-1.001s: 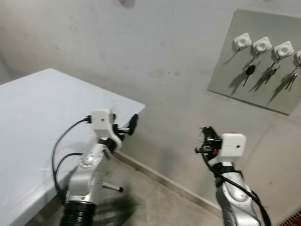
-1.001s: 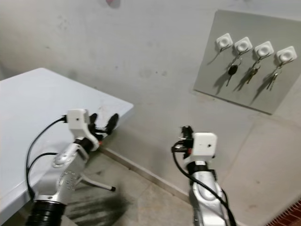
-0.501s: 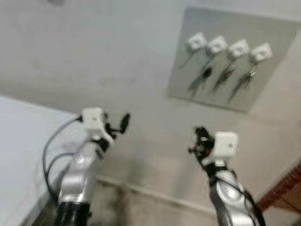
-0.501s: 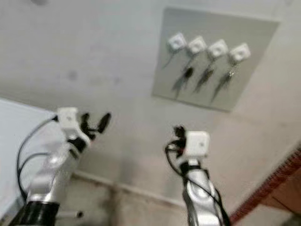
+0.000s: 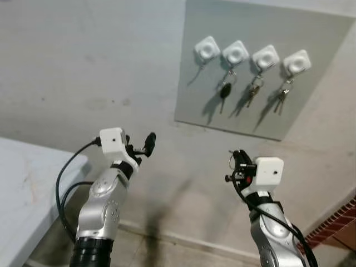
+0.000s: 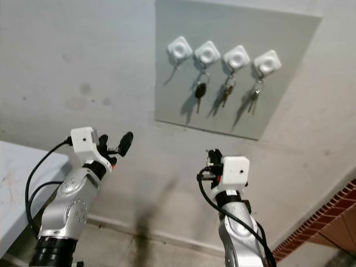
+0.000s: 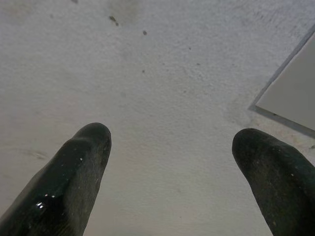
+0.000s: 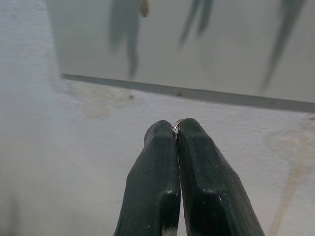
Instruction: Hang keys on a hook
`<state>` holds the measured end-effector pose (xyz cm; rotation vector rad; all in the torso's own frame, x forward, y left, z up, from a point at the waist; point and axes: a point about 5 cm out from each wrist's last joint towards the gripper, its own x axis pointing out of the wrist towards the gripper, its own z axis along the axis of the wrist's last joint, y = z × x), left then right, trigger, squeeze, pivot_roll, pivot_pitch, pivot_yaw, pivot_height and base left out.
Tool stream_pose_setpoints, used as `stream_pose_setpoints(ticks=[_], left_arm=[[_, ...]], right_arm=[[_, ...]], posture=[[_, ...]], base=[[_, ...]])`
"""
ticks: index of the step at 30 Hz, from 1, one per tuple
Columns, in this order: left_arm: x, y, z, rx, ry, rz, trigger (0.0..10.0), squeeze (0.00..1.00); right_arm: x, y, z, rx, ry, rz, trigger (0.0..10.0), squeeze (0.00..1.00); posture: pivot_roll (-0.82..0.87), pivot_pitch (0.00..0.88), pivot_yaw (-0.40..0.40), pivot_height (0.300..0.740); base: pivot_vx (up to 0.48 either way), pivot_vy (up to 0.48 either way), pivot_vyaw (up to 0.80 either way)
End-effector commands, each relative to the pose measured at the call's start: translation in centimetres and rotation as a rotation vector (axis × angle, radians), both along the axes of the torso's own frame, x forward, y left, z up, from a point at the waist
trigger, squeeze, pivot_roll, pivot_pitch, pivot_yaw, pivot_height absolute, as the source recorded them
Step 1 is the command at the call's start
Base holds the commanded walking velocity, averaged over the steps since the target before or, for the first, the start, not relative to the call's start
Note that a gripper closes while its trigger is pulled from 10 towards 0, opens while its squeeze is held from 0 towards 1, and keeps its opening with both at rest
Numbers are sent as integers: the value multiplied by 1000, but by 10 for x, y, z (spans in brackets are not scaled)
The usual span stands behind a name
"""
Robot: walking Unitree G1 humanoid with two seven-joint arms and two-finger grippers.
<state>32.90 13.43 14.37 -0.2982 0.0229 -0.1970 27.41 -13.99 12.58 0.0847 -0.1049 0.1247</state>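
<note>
Keys pinched, not yet hung.
Your right gripper (image 8: 177, 133) pinches the key ring (image 8: 175, 124), well below the hook board (image 5: 194, 100); its leftmost hook (image 5: 207, 48) looks free. Left gripper (image 7: 170, 162) spread, idle.

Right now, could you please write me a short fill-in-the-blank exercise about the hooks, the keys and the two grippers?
1. The board carries ____ white hooks.
2. The leftmost hook is the only one that is ____.
3. The left gripper is ____, facing the bare wall.
4. The right gripper is shut on a thin metal ____.

Missing words: four; empty; open; ring
</note>
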Motion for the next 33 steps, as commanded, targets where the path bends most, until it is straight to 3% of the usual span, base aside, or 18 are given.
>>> stream_pose_setpoints(ticks=[1, 13, 24, 33], left_arm=[[0, -7, 6, 31, -26, -21, 10000, 0], [-5, -24, 27, 90, -131, -157, 10000, 0], [-5, -31, 51, 109, -208, -248, 10000, 0], [-6, -30, 53, 112, -224, -255, 10000, 0]], right_arm=[[-2, -3, 3, -11, -10, 12, 10000, 0], [2, 9, 22, 32, -77, 233, 10000, 0], [28, 33, 52, 69, -153, 428, 10000, 0], [43, 45, 77, 108, -216, 507, 10000, 0]], posture=[[-59, 7, -35, 740], [-63, 0, -36, 740], [-51, 2, -38, 740], [-40, 2, -43, 740]], base=[[0, 0, 0], [0, 0, 0], [0, 0, 0], [0, 0, 0]])
